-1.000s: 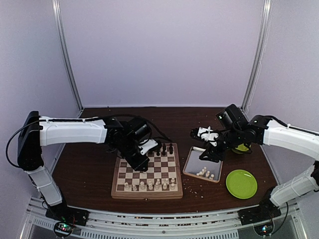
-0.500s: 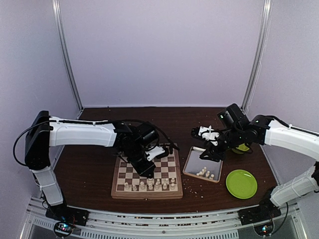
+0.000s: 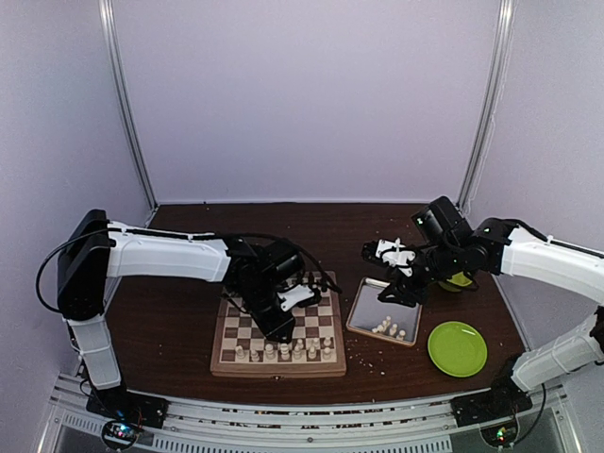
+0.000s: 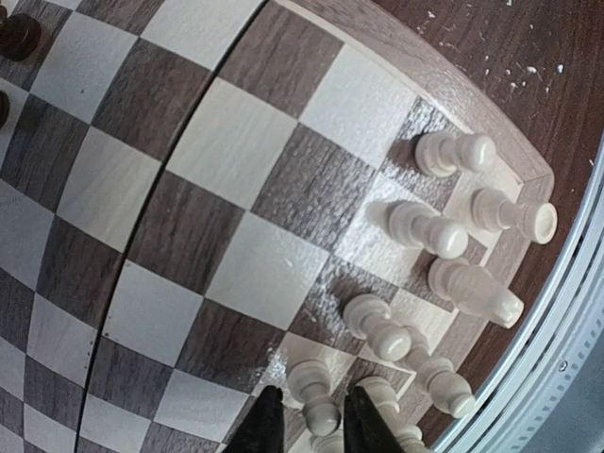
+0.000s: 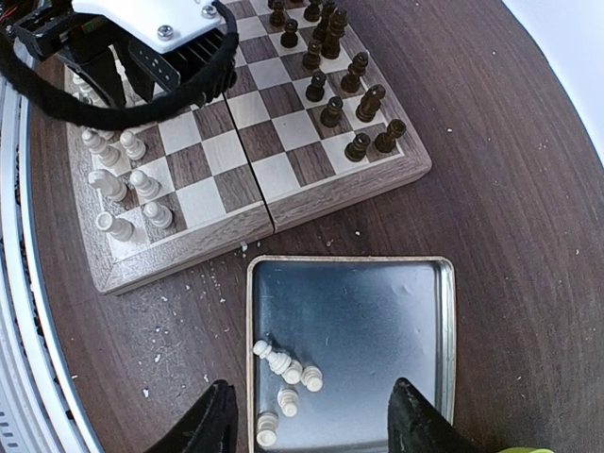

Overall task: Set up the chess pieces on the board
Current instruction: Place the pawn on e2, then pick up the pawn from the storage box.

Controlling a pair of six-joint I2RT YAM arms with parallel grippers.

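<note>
Pawn between left jaws, grip unclear, board near rows beneath; right jaws spread over tray pieces, readying pick.

Inventory for your table:
- one shiny rectangular metal tray, right of centre
- one round lime-green plate, near the tray's near-right corner and apart from it
- one further green item, mostly hidden, beyond the plate
- a cluster of small dark chess figures, upright, left of the tray toward the far side
- pale crumbs, scattered on the bare wood beside the tray
</note>
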